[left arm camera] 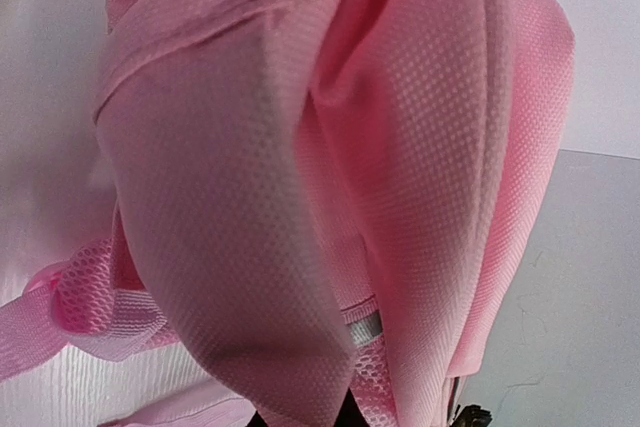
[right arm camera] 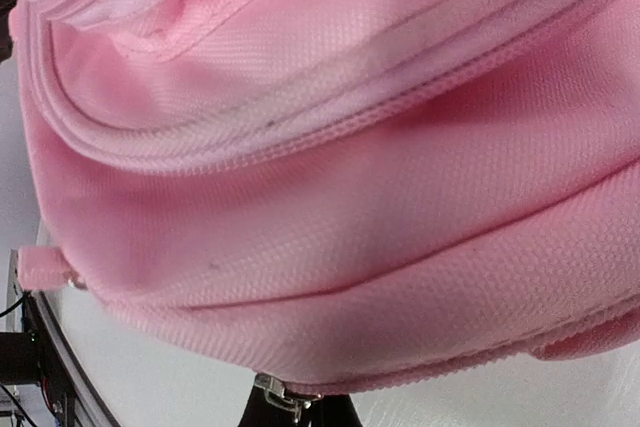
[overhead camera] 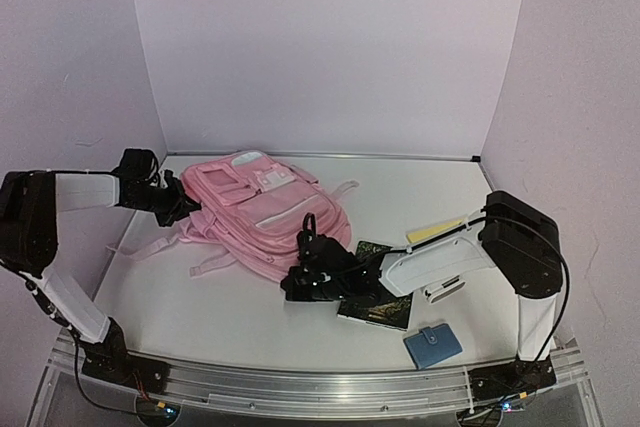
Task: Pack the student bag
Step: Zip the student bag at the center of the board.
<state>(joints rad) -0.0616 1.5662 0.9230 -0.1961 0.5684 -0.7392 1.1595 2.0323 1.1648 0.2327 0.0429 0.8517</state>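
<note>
Left gripper (overhead camera: 183,203) closed tight on a fold of the student bag (overhead camera: 262,209), which lies stretched between it and the right gripper (overhead camera: 298,285). Right one closed too, seemingly on the metal zip pull (right arm camera: 278,393) right at its tips. Judged step: opening the zip, so left anchors the fabric taut while right draws along the zip's curve, not upward, or the bag drags.

I work inside a three-sided booth: a plain lilac-white back wall (overhead camera: 330,47), with a left wall (overhead camera: 70,57) and a right wall (overhead camera: 580,77) of the same shade. My bench (overhead camera: 230,312) is white and smooth, edged on the near side by a metal rail (overhead camera: 330,387). The light is soft and even.
</note>
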